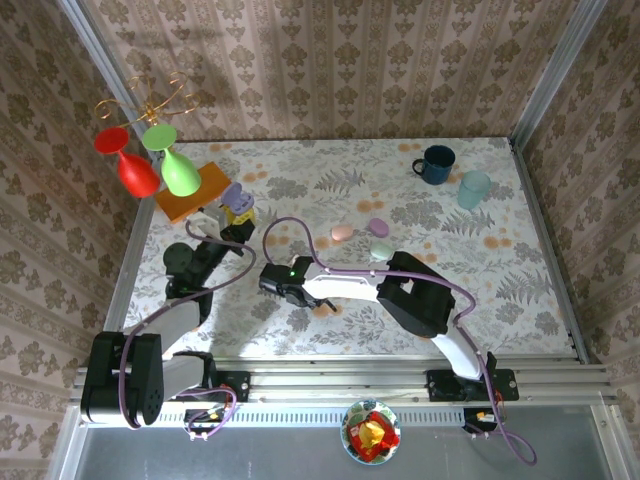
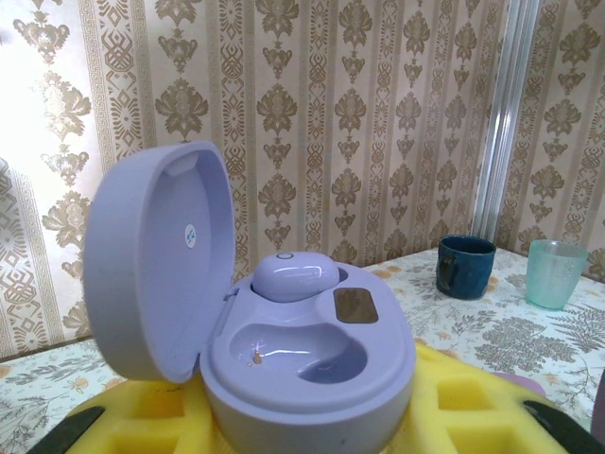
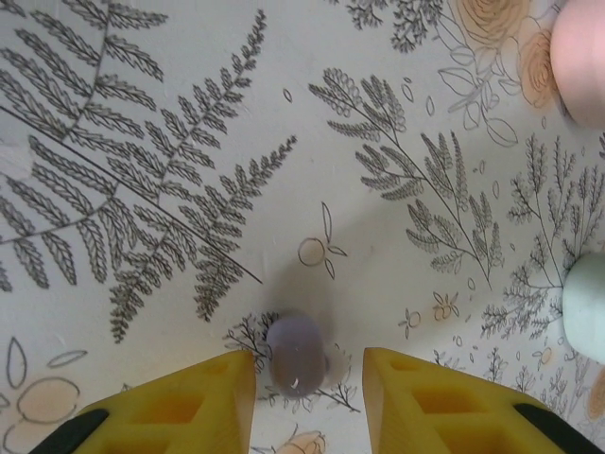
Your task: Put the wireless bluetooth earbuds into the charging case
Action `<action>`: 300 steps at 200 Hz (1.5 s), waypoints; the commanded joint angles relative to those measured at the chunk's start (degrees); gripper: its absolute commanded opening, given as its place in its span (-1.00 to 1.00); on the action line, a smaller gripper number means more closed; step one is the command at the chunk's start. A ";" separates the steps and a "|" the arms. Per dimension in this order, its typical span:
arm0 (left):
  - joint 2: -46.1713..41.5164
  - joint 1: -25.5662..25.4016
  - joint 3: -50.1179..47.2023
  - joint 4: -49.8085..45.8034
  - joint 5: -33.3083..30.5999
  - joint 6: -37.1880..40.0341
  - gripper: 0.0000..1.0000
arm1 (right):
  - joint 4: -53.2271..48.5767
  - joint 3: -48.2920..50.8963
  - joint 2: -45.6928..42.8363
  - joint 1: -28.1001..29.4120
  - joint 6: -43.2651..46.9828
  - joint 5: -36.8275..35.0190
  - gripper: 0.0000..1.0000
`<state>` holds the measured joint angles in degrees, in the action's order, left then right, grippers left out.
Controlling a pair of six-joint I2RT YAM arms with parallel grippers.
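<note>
My left gripper [image 2: 302, 427] is shut on an open lilac charging case [image 2: 312, 355], its yellow fingers [image 2: 473, 402] on either side. The lid [image 2: 156, 260] stands up at the left. One lilac earbud [image 2: 295, 276] sits in the far slot and the near slot [image 2: 302, 350] is empty. From above, this case [image 1: 236, 197] is at the back left, held by the left gripper [image 1: 237, 222]. My right gripper [image 3: 309, 364] is open just above the table, and a second lilac earbud [image 3: 296, 353] lies between its fingers [image 3: 203, 397], closer to the left one. In the top view the right gripper [image 1: 272, 280] is left of centre.
Pink [image 1: 342, 232], lilac [image 1: 378, 227] and mint [image 1: 381, 252] cases lie mid-table; the pink [image 3: 581, 57] and mint [image 3: 586, 317] ones are at the right wrist view's right edge. A blue mug [image 1: 435, 164] and teal cup [image 1: 474, 189] stand at the back right. An orange block [image 1: 192, 190] is behind the left gripper.
</note>
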<state>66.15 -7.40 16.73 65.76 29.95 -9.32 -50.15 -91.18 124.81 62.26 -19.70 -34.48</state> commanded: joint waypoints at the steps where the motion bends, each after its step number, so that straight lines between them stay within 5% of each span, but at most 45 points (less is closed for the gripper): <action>1: 0.12 0.23 -0.88 2.45 0.44 -0.72 -0.36 | -2.27 -1.89 1.52 0.11 1.03 -3.18 -0.29; 133: -0.23 0.26 -1.35 2.05 0.71 0.28 -0.37 | -3.46 -2.82 2.43 0.05 1.16 -4.54 -0.65; 199: -0.23 -1.12 -1.46 0.34 1.25 2.91 -0.37 | 4.53 8.19 -13.81 -2.96 -4.57 1.80 -0.66; 234: -0.91 -4.25 -1.16 -2.41 1.82 5.85 -0.37 | 12.57 17.08 -26.75 -5.90 -7.94 10.75 -0.66; 300: -0.51 -11.32 -1.09 -3.04 2.55 11.50 -0.36 | 33.45 30.47 -46.47 -16.86 -14.11 40.06 -0.65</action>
<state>66.15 -16.60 15.70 62.08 31.27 -1.50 -25.93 -62.89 82.85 47.42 -30.04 -7.33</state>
